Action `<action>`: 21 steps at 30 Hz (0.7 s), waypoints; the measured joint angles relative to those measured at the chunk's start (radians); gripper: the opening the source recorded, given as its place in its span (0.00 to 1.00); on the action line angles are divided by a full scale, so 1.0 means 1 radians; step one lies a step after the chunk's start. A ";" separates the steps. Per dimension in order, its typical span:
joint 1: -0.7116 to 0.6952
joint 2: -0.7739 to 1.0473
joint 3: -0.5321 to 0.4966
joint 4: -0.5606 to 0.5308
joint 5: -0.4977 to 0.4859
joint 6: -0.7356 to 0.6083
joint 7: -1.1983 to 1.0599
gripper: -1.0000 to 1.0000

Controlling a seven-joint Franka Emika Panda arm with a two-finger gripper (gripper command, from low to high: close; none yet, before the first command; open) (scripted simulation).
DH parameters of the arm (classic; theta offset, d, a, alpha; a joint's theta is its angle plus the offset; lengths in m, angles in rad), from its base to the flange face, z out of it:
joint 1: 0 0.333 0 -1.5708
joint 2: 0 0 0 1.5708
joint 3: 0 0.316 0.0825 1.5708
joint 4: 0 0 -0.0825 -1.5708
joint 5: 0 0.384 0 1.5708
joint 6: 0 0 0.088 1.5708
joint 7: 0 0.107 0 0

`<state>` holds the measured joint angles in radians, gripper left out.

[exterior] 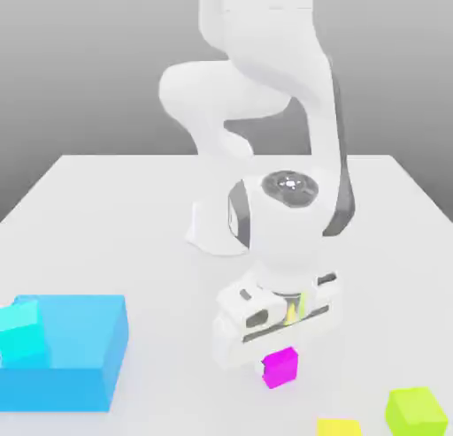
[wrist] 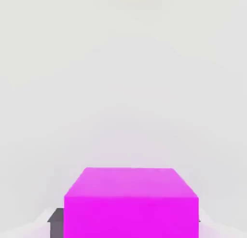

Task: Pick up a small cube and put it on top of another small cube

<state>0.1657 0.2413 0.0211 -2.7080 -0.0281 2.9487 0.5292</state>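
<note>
White two-finger gripper (exterior: 280, 369) of the robot arm (exterior: 287, 195): we find it closed on the small bright magenta cube (exterior: 280, 368), with the cube set between the fingertips, as the hand view confirms. We cannot establish whether the cube's underside is clear of the table or touching it.

Progress: we judge the grasp made and the transfer outstanding. The second item, a small turquoise cube (exterior: 21, 331), appears to rest on top of the large sky-blue block (exterior: 93, 332), toward the exterior view's left, well apart from the magenta one. We rate lifting, carrying across, aligning above the turquoise cube, lowering and release as remaining. That raised target calls, in our judgement, for ample height on approach.

Surface: we note a plain, pale table (exterior: 372, 248), with a lime-green cube (exterior: 416, 413) and a yellow cube (exterior: 340, 428) near the exterior view's lower right. Room: we record a bare grey background, darker toward the table's far edge.
</note>
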 joint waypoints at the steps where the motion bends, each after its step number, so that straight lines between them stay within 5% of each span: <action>1: 0.000 -0.035 0.001 -0.007 0.004 -0.028 -0.003 0.00; 6: -0.066 -0.152 -0.059 0.033 0.026 -0.185 0.061 0.00; 17: -0.493 -0.234 -0.271 0.325 0.034 -0.558 0.450 0.00; 20: -0.529 -0.163 -0.249 0.324 0.062 -0.488 0.458 0.00; 21: -0.527 -0.133 -0.244 0.317 0.073 -0.452 0.452 1.00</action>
<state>-0.3611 0.1088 -0.2233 -2.3905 0.0454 2.4967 0.9810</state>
